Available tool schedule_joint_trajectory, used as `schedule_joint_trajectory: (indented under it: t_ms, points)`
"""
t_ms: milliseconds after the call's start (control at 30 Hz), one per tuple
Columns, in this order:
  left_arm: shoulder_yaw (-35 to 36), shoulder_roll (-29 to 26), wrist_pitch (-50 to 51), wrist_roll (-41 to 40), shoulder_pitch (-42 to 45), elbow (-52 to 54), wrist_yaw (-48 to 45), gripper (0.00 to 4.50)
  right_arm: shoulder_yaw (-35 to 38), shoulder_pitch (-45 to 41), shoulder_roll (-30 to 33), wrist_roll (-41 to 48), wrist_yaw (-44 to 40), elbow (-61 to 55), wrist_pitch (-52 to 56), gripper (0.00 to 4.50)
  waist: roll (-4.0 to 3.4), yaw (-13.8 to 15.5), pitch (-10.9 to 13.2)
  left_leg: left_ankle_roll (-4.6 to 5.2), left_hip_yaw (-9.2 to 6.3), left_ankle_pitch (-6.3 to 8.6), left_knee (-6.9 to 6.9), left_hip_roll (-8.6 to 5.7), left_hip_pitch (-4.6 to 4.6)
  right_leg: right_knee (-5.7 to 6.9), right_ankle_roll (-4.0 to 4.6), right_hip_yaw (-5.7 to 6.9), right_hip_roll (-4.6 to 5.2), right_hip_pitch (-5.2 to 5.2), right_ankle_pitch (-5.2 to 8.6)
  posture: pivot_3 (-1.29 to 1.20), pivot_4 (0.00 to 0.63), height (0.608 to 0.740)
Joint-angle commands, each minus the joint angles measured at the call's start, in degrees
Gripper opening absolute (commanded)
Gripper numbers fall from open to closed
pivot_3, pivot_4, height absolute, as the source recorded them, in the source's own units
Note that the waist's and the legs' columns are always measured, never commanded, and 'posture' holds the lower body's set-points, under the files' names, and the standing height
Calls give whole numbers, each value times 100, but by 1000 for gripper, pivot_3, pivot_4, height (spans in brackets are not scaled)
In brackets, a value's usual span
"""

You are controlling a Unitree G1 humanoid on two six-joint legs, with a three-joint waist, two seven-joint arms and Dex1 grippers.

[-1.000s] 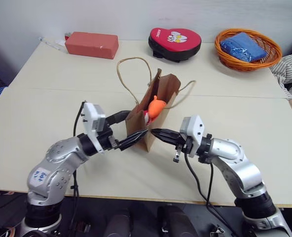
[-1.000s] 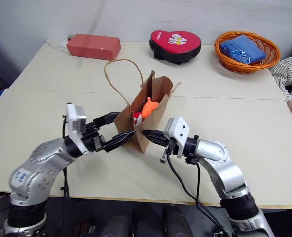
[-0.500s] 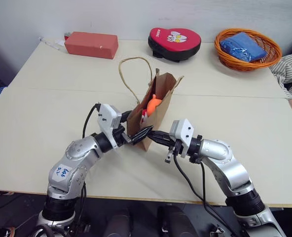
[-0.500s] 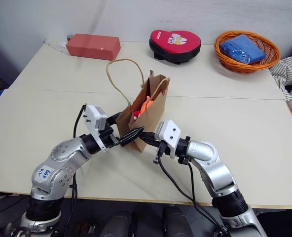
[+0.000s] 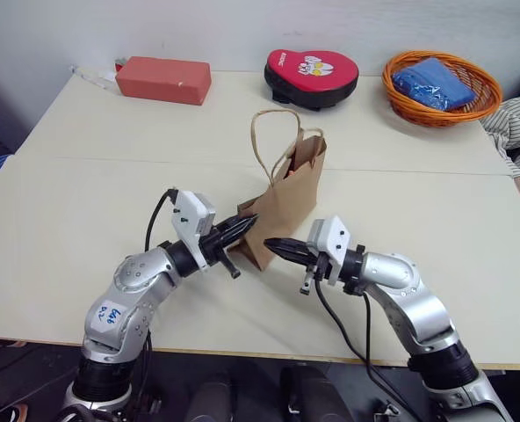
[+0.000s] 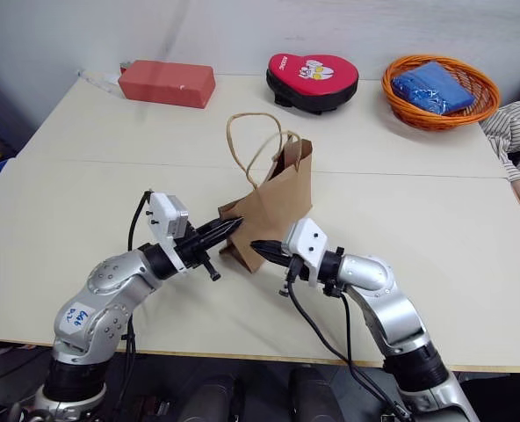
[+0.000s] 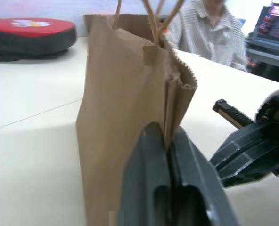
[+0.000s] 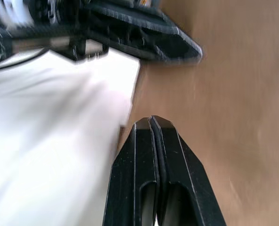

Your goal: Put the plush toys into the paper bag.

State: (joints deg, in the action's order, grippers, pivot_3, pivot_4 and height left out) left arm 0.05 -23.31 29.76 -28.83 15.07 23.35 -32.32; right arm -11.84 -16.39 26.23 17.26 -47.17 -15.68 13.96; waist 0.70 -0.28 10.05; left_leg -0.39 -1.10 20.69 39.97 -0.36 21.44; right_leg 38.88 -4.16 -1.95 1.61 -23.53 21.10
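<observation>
The paper bag (image 5: 286, 207) stands in the middle of the table (image 5: 84, 202), tipped a little, with its top pressed nearly flat and its two cord handles sticking up. I cannot see inside it, so I cannot tell where the plush toys are. The left gripper (image 5: 249, 221) has its two black fingers pressed together at the bag's folded side edge; from the left wrist view the edge of paper looks pinched between them, but I cannot be sure. The right gripper (image 5: 271, 244) is closed tight with nothing in it, its tip just beside the bottom of the bag. At the back of the table is an orange wicker basket (image 5: 442, 88) with a blue bundle (image 5: 432, 82) in it, a red box (image 5: 163, 79) and a red heart pad (image 5: 312, 76). The left wrist view also shows a person in a striped shirt (image 7: 210, 35) past the bag.
</observation>
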Motion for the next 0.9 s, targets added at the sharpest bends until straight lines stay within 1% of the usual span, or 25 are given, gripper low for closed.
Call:
schedule_joint_trajectory:
  t_ms: [33, 133, 200, 267, 367, 433, 533, 667, 767, 900]
  points:
    - [289, -262, -281, -433, 160, -171, -857, 43, 419, 158, 282, 304, -162, -351, 145, 0, 0, 1, 0, 0, 0, 0, 0, 0, 0, -1, 0, 0, 1, 1, 0, 0, 150, 740]
    - [310, -968, -477, -700, 746, -933, -2538, 43, 1187, 740, 915, 886, -737, -648, 136, 0, -1, 45, 1, 0, -1, 0, 0, 0, 2, -3, 0, 2, 1, 1, 0, 0, 150, 740]
    - [156, -1272, -742, -679, 1074, -1375, -3447, 43, 1648, 1057, 1215, 1155, -1142, -691, -146, 0, -3, 39, 2, 0, -8, 0, -2, 0, 3, -13, 2, 9, -1, 7, 1, 0, 150, 740]
    - [30, -1353, -1102, -616, 1390, -1876, -4162, 43, 2171, 1376, 1512, 1309, -1557, -577, -490, 0, -4, 30, 2, 3, -6, 2, -2, -3, 0, -23, 1, 8, 2, 18, 1, 0, 150, 740]
    - [-231, -1447, -1730, -292, 1727, -2789, -5196, 43, 2956, 1895, 1908, 1400, -1971, -300, -742, 0, -3, 23, 2, 7, -3, 4, -2, -4, -7, -27, 1, 7, 1, 26, 1, 0, 150, 740]
    - [-352, -1405, -2030, -125, 1941, -3304, -5587, 43, 3332, 2165, 2004, 1430, -2055, -147, -855, 0, -3, 6, 2, 7, -1, 4, -3, -4, -11, -23, 1, 5, -3, 26, 1, 0, 150, 740]
    - [-347, -1178, -2436, 61, 2184, -4002, -5668, 43, 3635, 2506, 2003, 1312, -2146, -22, -1167, 0, -2, 15, 3, 8, 2, 4, -2, -2, -15, -13, 1, 0, -6, 26, 1, 0, 150, 740]
    - [-241, -1160, -2538, 296, 2287, -4582, -5332, 43, 3577, 2558, 1811, 1403, -1888, -190, -1163, 0, -1, -5, 2, 10, 9, 5, 1, -2, -20, -2, 1, -11, -6, 25, 1, 0, 150, 740]
    - [-70, -1202, -2294, 196, 2308, -4512, -5170, 607, 3486, 2447, 1719, 1462, -1814, -208, -1140, 0, -1, 3, 1, 9, 9, 5, 2, -1, -23, 3, 1, -11, -5, 23, 1, 0, 150, 740]
    - [372, -1549, -2064, -11, 2017, -3538, -4818, 1811, 3463, 2170, 1782, 1494, -1950, 105, -1181, 0, 2, -6, 3, 9, 8, 5, 5, -1, -15, 3, 1, -13, -2, 16, 1, 0, 150, 740]
